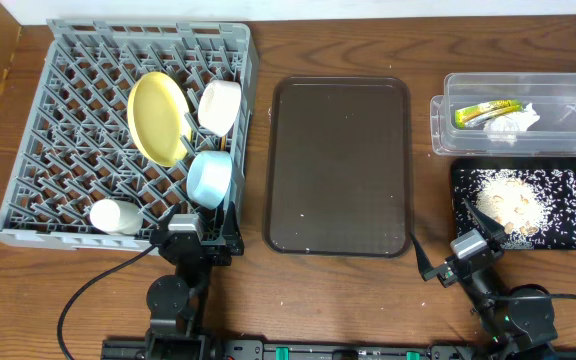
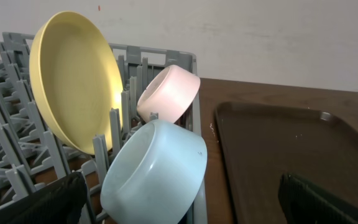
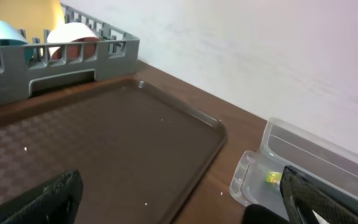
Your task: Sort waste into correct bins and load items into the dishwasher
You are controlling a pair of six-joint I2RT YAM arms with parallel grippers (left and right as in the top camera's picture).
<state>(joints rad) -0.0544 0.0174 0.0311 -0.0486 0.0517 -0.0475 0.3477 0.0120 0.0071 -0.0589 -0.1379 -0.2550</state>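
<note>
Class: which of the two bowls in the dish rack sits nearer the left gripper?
The light blue bowl; the white bowl stands farther back.

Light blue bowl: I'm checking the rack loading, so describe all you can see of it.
The light blue bowl is plain, smooth, matte, plastic-looking. It stands on edge among the pegs near the front right of the grey dish rack, underside toward the brown tray. The white bowl stands behind it, the yellow plate beside it; whether they touch is unclear.
</note>
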